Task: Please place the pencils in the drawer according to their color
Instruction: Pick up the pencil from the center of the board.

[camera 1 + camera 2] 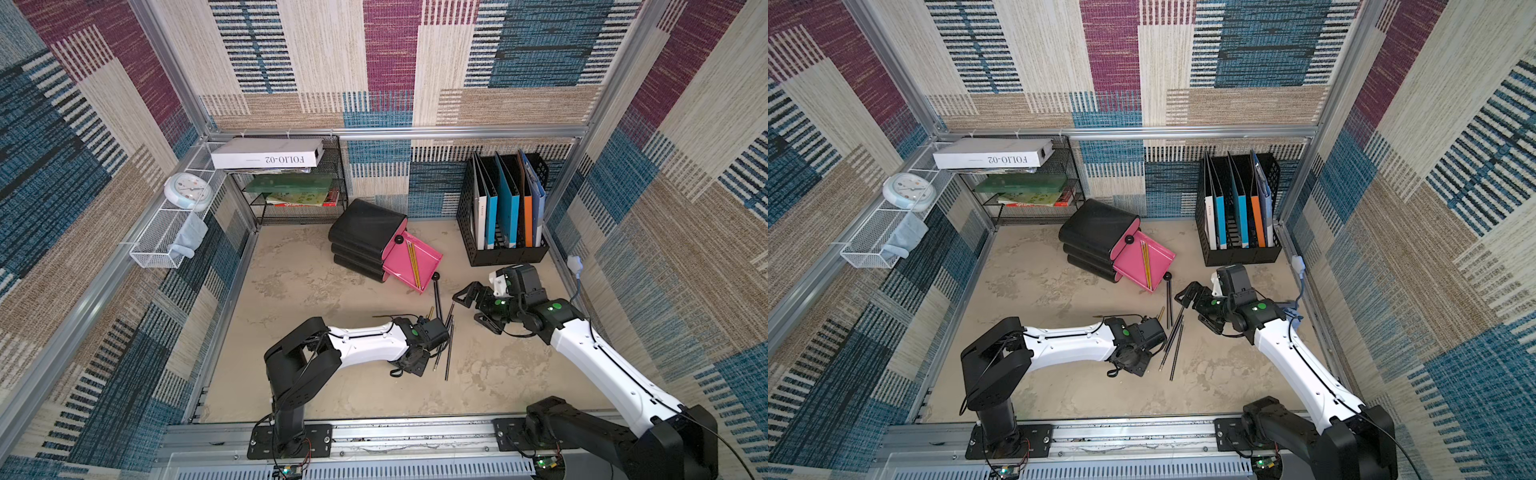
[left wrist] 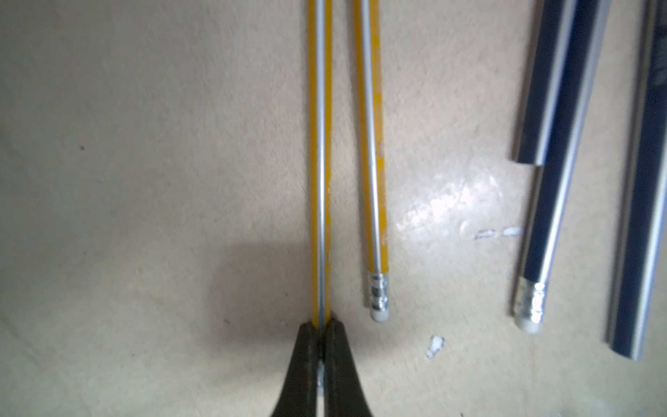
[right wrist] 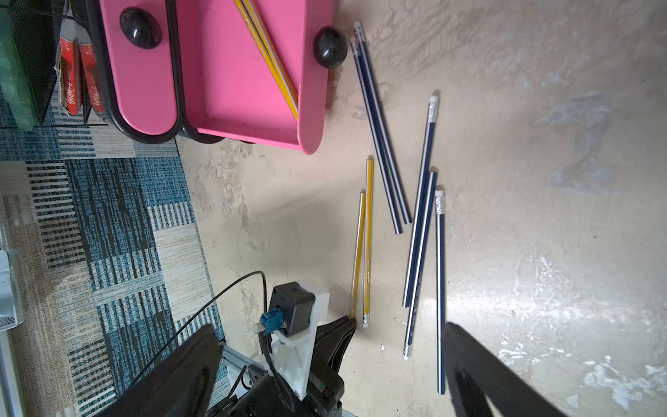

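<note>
My left gripper (image 2: 321, 326) is shut on the eraser end of a yellow pencil (image 2: 320, 144) that stretches along the tabletop. It sits low over the table in a top view (image 1: 419, 358). A second yellow pencil (image 2: 373, 162) lies loose beside the held one. Several navy pencils (image 3: 418, 234) are scattered just to the right (image 1: 449, 345). The pink drawer (image 1: 428, 257) stands pulled open from its black unit (image 1: 365, 232), with yellow pencils (image 1: 414, 262) lying inside. My right gripper (image 1: 471, 309) hovers open and empty, right of the drawer.
A black file holder (image 1: 503, 216) with folders stands at the back right. A wire rack (image 1: 291, 199) with books and a white box (image 1: 266, 153) is at the back left. A clock (image 1: 188, 191) and a mesh basket (image 1: 166, 237) hang on the left wall.
</note>
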Available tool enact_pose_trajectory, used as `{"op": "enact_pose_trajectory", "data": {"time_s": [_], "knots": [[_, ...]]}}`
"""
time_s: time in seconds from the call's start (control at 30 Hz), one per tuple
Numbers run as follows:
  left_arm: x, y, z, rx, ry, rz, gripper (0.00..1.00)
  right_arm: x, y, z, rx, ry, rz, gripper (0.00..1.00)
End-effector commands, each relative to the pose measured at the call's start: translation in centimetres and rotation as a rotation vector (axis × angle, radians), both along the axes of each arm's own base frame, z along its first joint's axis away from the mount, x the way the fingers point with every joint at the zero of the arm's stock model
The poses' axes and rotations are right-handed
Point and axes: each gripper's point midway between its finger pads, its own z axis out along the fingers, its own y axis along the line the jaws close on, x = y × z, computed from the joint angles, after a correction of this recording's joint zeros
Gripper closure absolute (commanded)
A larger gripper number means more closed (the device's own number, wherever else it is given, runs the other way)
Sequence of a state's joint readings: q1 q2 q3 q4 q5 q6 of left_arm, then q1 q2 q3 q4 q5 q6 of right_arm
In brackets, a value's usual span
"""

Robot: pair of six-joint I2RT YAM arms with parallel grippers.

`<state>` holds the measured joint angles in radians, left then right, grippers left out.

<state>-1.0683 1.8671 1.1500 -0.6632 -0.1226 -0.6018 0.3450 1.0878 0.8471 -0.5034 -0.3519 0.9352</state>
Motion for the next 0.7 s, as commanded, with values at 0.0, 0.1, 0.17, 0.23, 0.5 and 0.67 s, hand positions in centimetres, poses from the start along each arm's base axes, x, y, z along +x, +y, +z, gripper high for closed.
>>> {"op": "enact_pose_trajectory", "data": {"time_s": [0.0, 0.1, 0.17, 0.23, 0.5, 0.67], "knots": [[-2.1, 2.8, -1.9, 0.099, 0.096, 0.020, 1.00, 0.3, 0.0, 0.7, 0.008, -0.020, -0.011, 0.01], [-2.3, 3.0, -1.6, 0.094, 0.096, 0.025, 1.00, 0.3, 0.0, 0.7, 0.010, -0.020, -0.013, 0.01], [-2.3, 3.2, -1.1, 0.094, 0.093, 0.031, 1.00, 0.3, 0.1, 0.8, 0.015, -0.022, -0.012, 0.01], [-2.2, 3.5, -0.3, 0.090, 0.080, 0.043, 1.00, 0.4, 0.1, 0.8, 0.019, -0.024, -0.012, 0.01], [-1.9, 3.8, 4.3, 0.002, 0.019, 0.070, 1.00, 0.7, 0.3, 0.5, 0.025, -0.031, -0.010, 0.01], [-1.1, 2.6, 8.2, -0.099, -0.029, 0.087, 1.00, 0.8, 0.5, 0.1, 0.029, -0.027, -0.003, 0.01]]}}
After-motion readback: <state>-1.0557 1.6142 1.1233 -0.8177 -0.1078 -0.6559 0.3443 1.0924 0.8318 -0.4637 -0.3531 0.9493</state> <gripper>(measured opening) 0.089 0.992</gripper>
